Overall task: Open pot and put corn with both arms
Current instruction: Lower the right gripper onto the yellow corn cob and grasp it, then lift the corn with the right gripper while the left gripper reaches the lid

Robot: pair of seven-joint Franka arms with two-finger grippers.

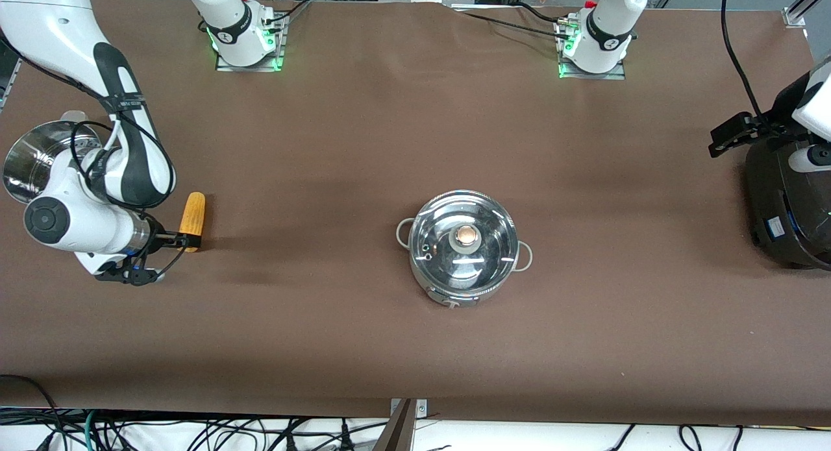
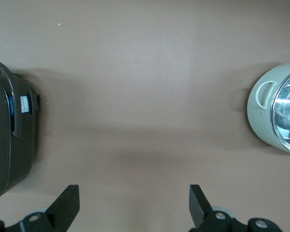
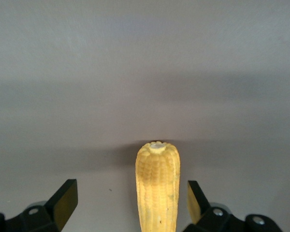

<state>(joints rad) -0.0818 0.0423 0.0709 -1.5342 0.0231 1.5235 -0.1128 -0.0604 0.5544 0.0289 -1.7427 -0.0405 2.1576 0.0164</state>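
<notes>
in the front view the right gripper [image 1: 185, 242] is sitting low at the right arm's end of the table, its fingers spread wide around the end of the corn [image 1: 193, 220] nearer the camera, not gripping it; the corn is lying on the brown table [image 1: 324, 146]. the pot [image 1: 463, 246] is standing mid-table with its glass lid [image 1: 465, 242] on, so its contents are not showing. a steel steamer [image 1: 39, 159] is sitting partly hidden by the right arm. the left gripper [image 1: 730, 133] is hanging over bare table beside the black cooker [image 1: 785, 204]. in the left wrist view the left gripper [image 2: 134, 205] is standing wide and holding nothing, the cooker [image 2: 12, 135] and pot [image 2: 275, 113] well apart. in the right wrist view the fingers [image 3: 65, 203] are flanking the corn [image 3: 158, 186] with gaps showing.
</notes>
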